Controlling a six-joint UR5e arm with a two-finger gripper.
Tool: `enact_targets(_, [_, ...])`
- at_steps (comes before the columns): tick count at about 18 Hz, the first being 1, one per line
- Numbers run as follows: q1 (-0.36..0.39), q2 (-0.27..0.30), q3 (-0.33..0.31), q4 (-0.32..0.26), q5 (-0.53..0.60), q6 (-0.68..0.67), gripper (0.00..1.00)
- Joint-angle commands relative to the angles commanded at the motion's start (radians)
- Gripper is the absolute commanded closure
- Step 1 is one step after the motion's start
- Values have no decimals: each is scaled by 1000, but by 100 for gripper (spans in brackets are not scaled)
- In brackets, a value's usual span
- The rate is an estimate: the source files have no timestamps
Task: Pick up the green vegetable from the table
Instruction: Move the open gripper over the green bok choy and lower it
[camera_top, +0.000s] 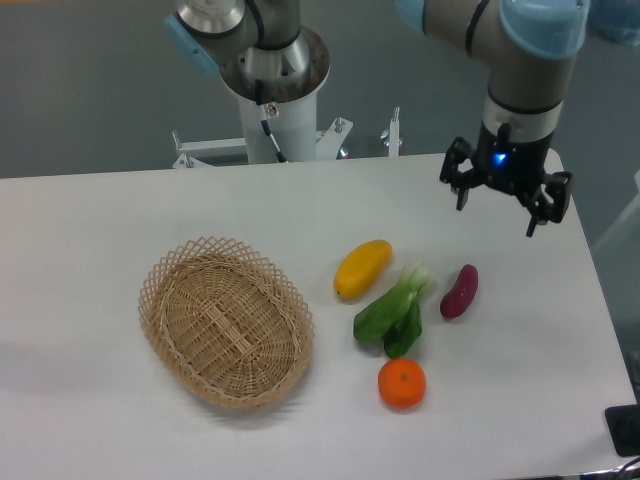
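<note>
The green vegetable (393, 312) lies flat on the white table (120, 220), right of centre, its pale stalk end pointing up-right and its dark leaves down-left. My gripper (498, 207) hangs above the table's far right part, well up and to the right of the vegetable. Its two black fingers are spread apart with nothing between them.
A yellow fruit (362, 268) lies just left of the vegetable and a purple piece (459, 291) just right of it. An orange (402, 384) sits right below the leaves. A woven basket (226, 321) stands at the left. The table's right edge runs close to the gripper.
</note>
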Motion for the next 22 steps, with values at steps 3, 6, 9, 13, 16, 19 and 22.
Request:
enact_targets(3, [-25,-5,-58,18,2,-23,0])
enact_targets(6, [-37,-31,-65,32,-3,-20,0])
enact_targets(9, [-51,-93,-66,32,0,-20,0])
enact_targets(13, [-75,-152,-87,48,2,0,0])
enact_targets(16, [-84,-173,-118,90,8,24,0])
enact_targets(19, [-91,-186,-147,139,8,23,0])
enact_targets(22, [-106,-205,-184,247,8,14,0])
